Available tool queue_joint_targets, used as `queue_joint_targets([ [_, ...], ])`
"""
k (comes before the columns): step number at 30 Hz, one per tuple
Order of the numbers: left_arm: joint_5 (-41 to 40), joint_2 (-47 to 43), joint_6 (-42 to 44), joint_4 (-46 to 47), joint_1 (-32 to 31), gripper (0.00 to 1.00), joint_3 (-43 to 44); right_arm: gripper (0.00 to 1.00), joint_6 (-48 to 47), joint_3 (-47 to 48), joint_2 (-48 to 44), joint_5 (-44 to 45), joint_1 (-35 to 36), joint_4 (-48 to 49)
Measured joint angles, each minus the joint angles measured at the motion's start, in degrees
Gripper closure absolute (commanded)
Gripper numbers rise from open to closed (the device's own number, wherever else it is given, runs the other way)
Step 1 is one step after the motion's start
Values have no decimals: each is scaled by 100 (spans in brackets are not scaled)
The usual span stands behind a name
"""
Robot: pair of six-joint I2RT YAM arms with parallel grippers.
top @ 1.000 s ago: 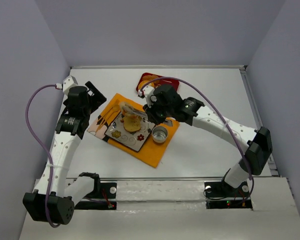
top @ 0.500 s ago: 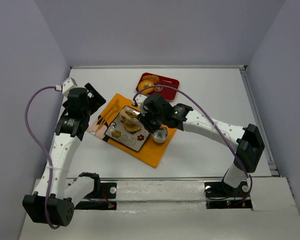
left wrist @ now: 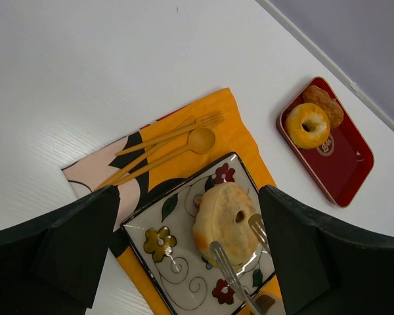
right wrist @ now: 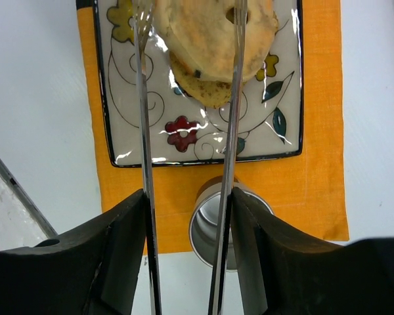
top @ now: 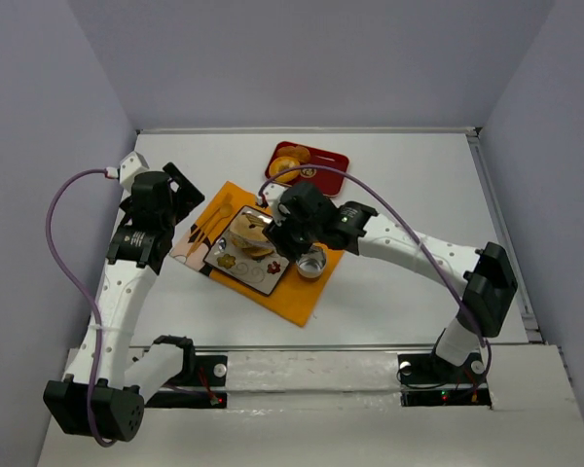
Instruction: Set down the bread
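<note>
Two pale, golden-browned round bread [right wrist: 203, 39] pieces, dark-specked, lie one atop the other on the floral plate [right wrist: 276, 131] between the right pincer's [right wrist: 190, 10] spread thin jaws; the left pincer [left wrist: 190, 197] stands wide open.

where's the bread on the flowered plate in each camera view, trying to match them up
Top external: the bread lies left of centre, toward the far end of the flowered plate.
Left wrist: lower middle, on the plate.
Right wrist: top centre, cut off by the upper edge, on the plate.
Shared landmark: the orange napkin under the plate shows in all three.
</note>
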Motion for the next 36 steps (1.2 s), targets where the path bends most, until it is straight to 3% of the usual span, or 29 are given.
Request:
queue_joint_targets([
  [7,-79,-20,2,-2,0,1,0,49,96,125,-304,-55,-15,162],
  [9,-92,-37,2,-2,0,1,0,54,142,264,-387,2,-76,216],
  [17,-168,-151,26,-11,0,1,-44,54,828,597,-393,-232,-1432,507],
  [20,-219,-170,24,-15,0,1,-44,54,1143,686,-33,-256,-2197,529],
  [24,-240,-168,26,-31,0,1,-44,54,1440,787,592,-289,-2682,549],
  [36,-247,-162,26,-44,0,1,-44,44,2168,1683,2260,-428,-2739,516],
])
